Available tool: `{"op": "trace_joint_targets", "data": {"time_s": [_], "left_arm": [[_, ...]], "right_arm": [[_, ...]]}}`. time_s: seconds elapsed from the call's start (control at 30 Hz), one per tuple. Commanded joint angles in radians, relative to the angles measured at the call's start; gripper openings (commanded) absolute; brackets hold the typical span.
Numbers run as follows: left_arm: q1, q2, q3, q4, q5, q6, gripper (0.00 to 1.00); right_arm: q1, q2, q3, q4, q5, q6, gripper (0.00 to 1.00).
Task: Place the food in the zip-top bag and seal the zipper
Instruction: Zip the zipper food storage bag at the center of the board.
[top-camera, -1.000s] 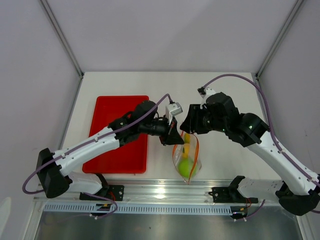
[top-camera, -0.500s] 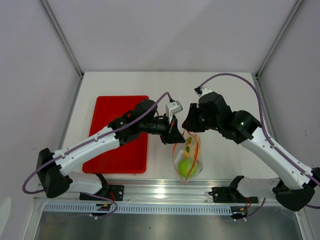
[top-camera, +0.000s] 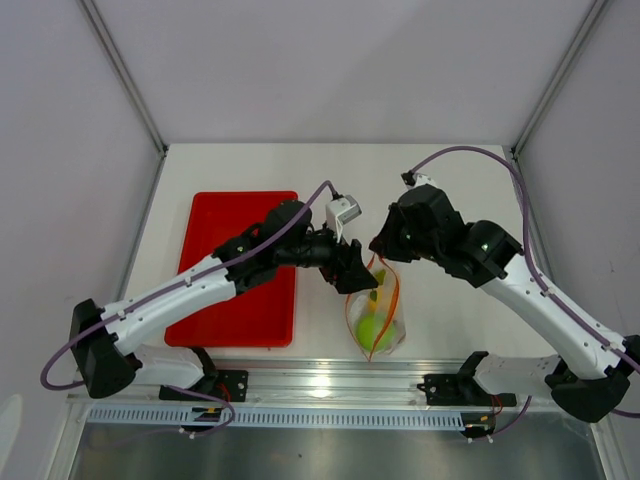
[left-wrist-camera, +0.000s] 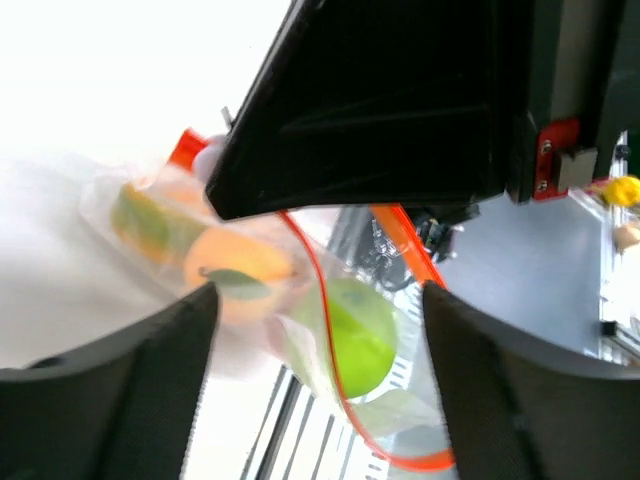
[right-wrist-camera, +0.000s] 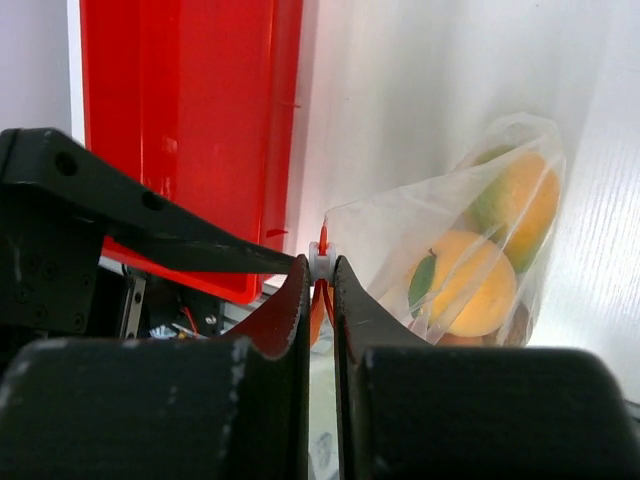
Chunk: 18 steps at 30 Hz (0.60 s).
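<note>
- Right wrist view: right gripper (right-wrist-camera: 320, 268), jaws were pinched on zipper (right-wrist-camera: 318, 300) of zip-top bag (right-wrist-camera: 440, 220).
- Left gripper (left-wrist-camera: 320, 300): jaws stood apart, astride bag.
- Food (left-wrist-camera: 355, 335) sat inside bag, near bench (top-camera: 450, 310) front edge.

Seen from above, the left hand (top-camera: 358, 277) and right hand (top-camera: 385, 248) hid only the top corner of the mouth of the zip-top bag (top-camera: 377, 318); the food (left-wrist-camera: 350, 335) inside was blurred at the left wrist.
</note>
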Motion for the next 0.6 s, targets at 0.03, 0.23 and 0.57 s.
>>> {"op": "trace_joint_targets", "data": {"time_s": [0.03, 0.23, 0.57], "left_arm": [[-0.048, -0.073, -0.001, 0.048, -0.124, -0.019, 0.93], [-0.177, -0.073, 0.039, 0.035, -0.422, -0.020, 0.99], [-0.349, -0.064, 0.073, 0.032, -0.819, 0.012, 1.00]], "right_arm": [[-0.003, -0.051, 0.028, -0.021, 0.091, 0.088, 0.00], [-0.003, -0.075, 0.021, -0.027, 0.145, 0.209, 0.00], [0.003, -0.046, 0.156, -0.177, 0.272, 0.307, 0.00]]}}
